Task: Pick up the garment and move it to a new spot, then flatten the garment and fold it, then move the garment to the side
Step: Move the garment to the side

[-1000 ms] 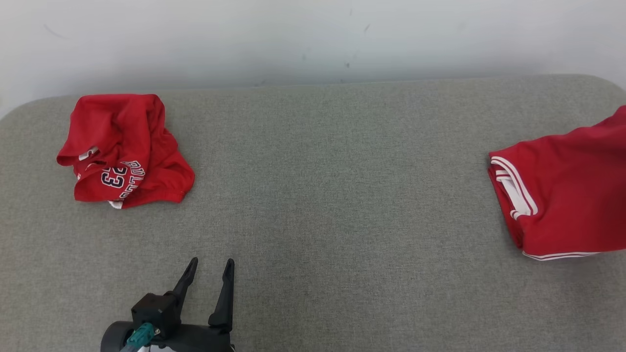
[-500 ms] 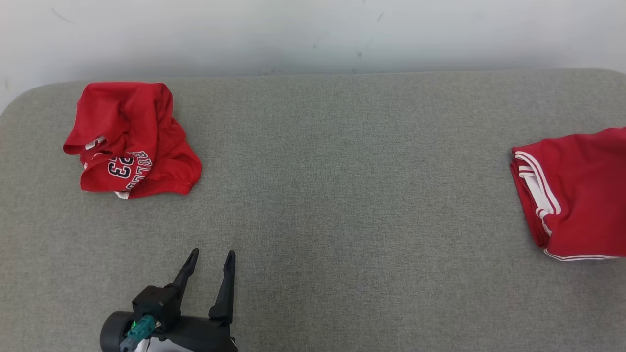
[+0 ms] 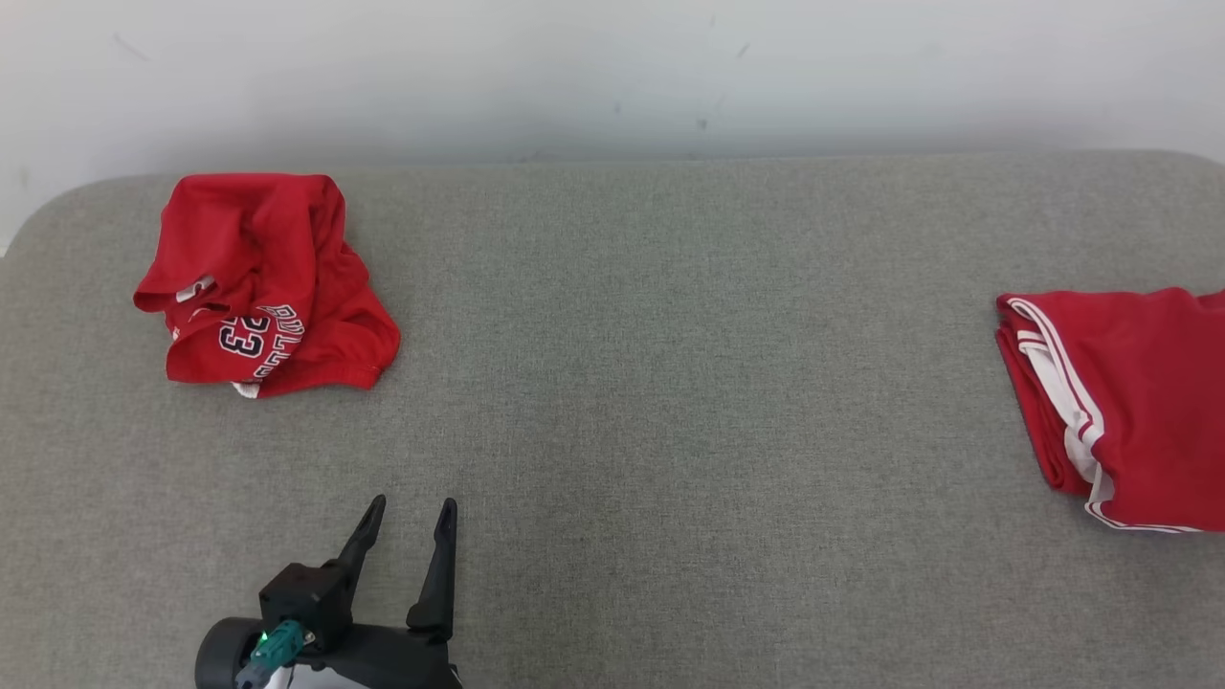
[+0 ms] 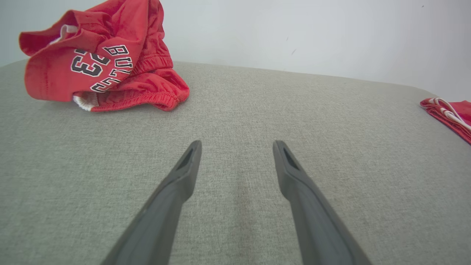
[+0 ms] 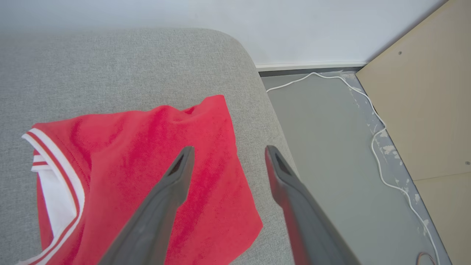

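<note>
**Folded garment lies at the desk's right end, both claws open**

A grey fabric-covered desk [image 3: 670, 383] with rounded corners runs across the head view, with a pale wall [image 3: 612, 77] behind it. In the right wrist view, grey floor [image 5: 323, 147] lies beyond the desk's right end, and a light wooden panel [image 5: 423, 110] stands past that.

The folded red garment [image 3: 1139, 402] with white trim lies flat on the desk at its far right, cut off by the edge of the head view. Well apart from it, at the far left corner, a crumpled red garment [image 3: 268, 287] printed with "23" sits in a heap.

The right claw [image 5: 229, 148] hangs over the folded garment's right edge. Its fingers are spread and grip nothing. The left claw [image 3: 413, 501] is near the desk's front edge, also spread and empty, pointing across bare fabric.

A thin white cable [image 5: 371, 110] trails over the floor.
</note>
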Robot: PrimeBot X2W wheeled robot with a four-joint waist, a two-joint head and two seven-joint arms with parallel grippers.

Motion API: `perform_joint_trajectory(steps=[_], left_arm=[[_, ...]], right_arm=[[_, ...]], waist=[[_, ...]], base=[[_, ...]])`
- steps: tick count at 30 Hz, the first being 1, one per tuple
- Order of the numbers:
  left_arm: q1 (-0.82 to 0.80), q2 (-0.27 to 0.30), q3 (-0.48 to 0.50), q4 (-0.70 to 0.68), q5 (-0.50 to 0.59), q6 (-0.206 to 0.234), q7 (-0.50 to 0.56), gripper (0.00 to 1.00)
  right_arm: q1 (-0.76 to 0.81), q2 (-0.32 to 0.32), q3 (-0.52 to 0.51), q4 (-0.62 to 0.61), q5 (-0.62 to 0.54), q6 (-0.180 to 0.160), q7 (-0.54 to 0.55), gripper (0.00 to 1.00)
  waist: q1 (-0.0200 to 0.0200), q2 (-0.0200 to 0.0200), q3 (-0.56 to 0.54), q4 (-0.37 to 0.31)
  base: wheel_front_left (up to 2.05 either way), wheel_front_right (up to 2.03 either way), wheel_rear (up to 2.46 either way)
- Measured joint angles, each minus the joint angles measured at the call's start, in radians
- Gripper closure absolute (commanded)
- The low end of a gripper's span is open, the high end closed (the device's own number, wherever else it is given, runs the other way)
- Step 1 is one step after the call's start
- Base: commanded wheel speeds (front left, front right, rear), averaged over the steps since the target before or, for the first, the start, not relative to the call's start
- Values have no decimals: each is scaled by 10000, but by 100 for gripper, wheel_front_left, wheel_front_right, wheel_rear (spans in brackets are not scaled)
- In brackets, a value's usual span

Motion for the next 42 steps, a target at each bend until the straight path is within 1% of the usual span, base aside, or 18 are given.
perform_joint_trajectory(steps=[4, 8, 10, 11, 13, 16, 21, 23, 27, 28, 31, 32, 34, 39, 40, 42], left_arm=[[14, -59, -6, 71, -2, -71, 0, 0], [110, 8, 130, 107, -15, -69, 0, 0], [125, 69, 190, 117, -17, -67, 0, 0], [147, 79, 240, 113, -17, -54, 0, 0], [294, 96, 330, 102, -21, -10, 0, 0], [644, 178, 474, 71, -88, 21, 0, 0], [1200, 433, 779, -90, -255, 123, 2, 0], [1407, 472, 882, -217, -286, 205, 2, 0], [1639, 489, 1007, -560, -284, 295, 0, 0], [1715, 512, 1068, -665, -284, 297, 0, 0], [1933, 616, 1246, -901, -282, 372, 0, 0], [1976, 663, 1287, -959, -282, 389, 2, 0], [2018, 708, 1392, -1166, -280, 458, 2, 0], [2213, 711, 1480, -1563, -196, 472, 2, 0], [2220, 711, 1501, -1639, -192, 476, 0, 0], [2388, 736, 1649, -1822, -192, 558, 0, 0]], right_arm=[[-53, 84, -316, -61, 194, 199, -554, 0], [-39, 303, -353, -336, 236, 518, -1298, 0], [-11, 368, -493, -531, 272, 675, -1848, 0], [29, 385, -652, -660, 407, 686, -2163, 0], [192, 395, -936, -936, 637, 861, -2846, 0], [663, 447, -1093, -1360, 775, 905, -3770, 0], [1829, 884, -1223, -2128, 895, 947, -5049, 0], [2278, 995, -1386, -2437, 1116, 947, -5152, 0], [3341, 1080, -1386, -3183, 1081, 945, -5137, 0], [3581, 1078, -1266, -3421, 913, 945, -5135, 0], [4318, 1250, -1373, -4207, 851, 928, -5124, 0], [4573, 1277, -1430, -4521, 825, 849, -5108, 0], [5037, 1313, -1689, -5133, 756, 633, -5106, 0], [6162, 1312, -2535, -6652, 408, -40, -5106, 0], [6375, 1317, -2752, -6903, 410, -130, -5106, 0], [6654, 1361, -2895, -7296, 303, -159, -5108, 0]], waist=[[0, 0, -163, -26], [0, 0, -369, -79], [0, 0, -486, -127], [1, 0, -548, -151], [0, 0, -680, -204], [0, 0, -889, -299], [0, 0, -1224, -545], [0, -1, -1332, -680], [0, -1, -1539, -946], [1, 0, -1582, -1011], [0, 0, -1691, -1204], [0, 0, -1721, -1266], [1, 0, -1770, -1378], [2, 0, -1829, -1591], [2, 0, -1828, -1614], [2, 0, -1814, -1670]], base=[[0, 0, 0], [0, 0, 0], [0, 0, 0], [0, 0, 0], [0, 0, 0], [0, 0, 0], [0, 0, 0], [0, 0, 0], [0, 0, 0], [0, 0, 0], [0, 0, 0], [0, 0, 0], [0, 0, 0], [0, 0, 0], [0, 0, 0], [0, 0, 0]])
